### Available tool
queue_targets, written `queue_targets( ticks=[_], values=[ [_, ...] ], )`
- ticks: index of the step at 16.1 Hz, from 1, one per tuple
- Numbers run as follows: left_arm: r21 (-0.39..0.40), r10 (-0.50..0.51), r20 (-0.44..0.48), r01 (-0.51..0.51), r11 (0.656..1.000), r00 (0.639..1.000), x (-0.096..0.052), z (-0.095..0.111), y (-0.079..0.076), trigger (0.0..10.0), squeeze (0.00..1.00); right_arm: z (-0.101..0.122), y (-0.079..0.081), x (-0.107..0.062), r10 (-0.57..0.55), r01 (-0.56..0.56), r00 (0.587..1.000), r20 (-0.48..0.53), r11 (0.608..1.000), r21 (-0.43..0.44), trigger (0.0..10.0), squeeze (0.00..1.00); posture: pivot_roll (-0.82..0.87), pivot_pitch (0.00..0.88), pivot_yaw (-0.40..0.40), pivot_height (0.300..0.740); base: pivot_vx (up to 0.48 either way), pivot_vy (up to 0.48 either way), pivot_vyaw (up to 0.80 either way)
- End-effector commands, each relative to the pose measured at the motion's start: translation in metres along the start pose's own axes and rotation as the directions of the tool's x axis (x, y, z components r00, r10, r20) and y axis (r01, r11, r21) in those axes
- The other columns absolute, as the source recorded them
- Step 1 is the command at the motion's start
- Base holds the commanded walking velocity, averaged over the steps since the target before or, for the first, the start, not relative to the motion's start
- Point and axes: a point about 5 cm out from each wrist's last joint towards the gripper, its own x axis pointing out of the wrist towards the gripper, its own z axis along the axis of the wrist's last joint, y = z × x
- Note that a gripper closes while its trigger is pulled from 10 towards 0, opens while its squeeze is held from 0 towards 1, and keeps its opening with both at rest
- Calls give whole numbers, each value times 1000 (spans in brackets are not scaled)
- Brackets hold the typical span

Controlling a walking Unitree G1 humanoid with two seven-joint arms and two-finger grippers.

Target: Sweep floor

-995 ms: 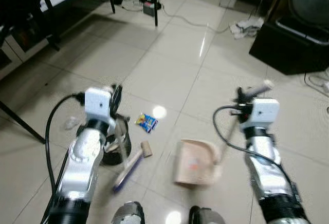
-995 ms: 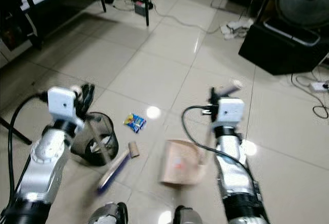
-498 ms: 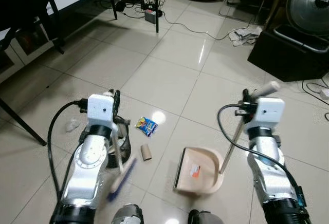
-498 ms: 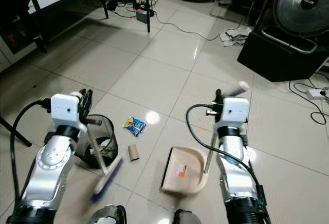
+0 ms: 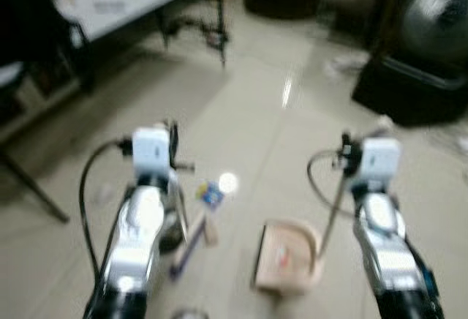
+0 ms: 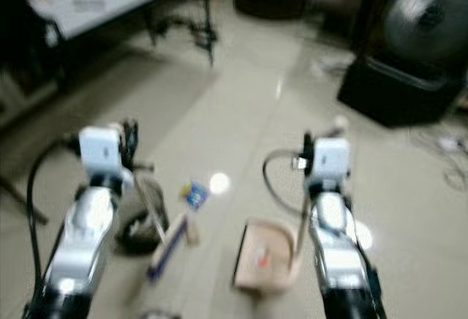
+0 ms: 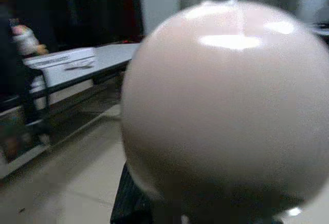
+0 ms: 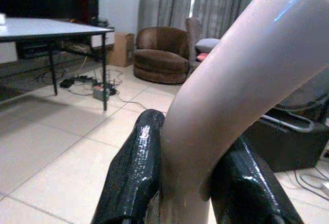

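- On the tiled floor, in the blurred eye views, the dustpan lies right of the brush; a blue wrapper sits near.
- Left wrist view: the left gripper grasps the brush handle's rounded end.
- Right wrist view: the right gripper is clenched on the dustpan handle.

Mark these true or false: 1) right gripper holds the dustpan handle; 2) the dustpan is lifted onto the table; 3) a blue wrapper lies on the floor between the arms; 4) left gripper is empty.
1) True: the right gripper is shut on the dustpan handle.
2) False: the dustpan sits on the floor.
3) True: the blue wrapper lies ahead of the brush.
4) False: the left gripper holds the brush handle.
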Motion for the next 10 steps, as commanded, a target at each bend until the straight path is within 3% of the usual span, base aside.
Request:
queue_targets(
  ticks=[1,4,5,10],
  values=[
    [14,19,34,-19,1000,999,4,7,3,10000,0,11,5,3,11,-11,999,32,1000,-5,10000,0,-1,46,9,740,379,0,800],
    [13,20,36,-20,1000,999,5,7,3,10000,0,10,2,3,-6,6,1000,28,1000,-4,10000,0,1,46,10,740,380,0,800],
    [11,19,35,-20,1000,999,5,7,3,10000,0,9,0,3,-25,24,999,28,999,29,10000,0,1,45,10,740,375,0,0],
    [-3,6,27,-6,1000,1000,6,6,-2,10000,0,7,-5,2,-44,44,999,8,999,19,10000,0,-1,46,10,740,378,0,0]
  ],
)
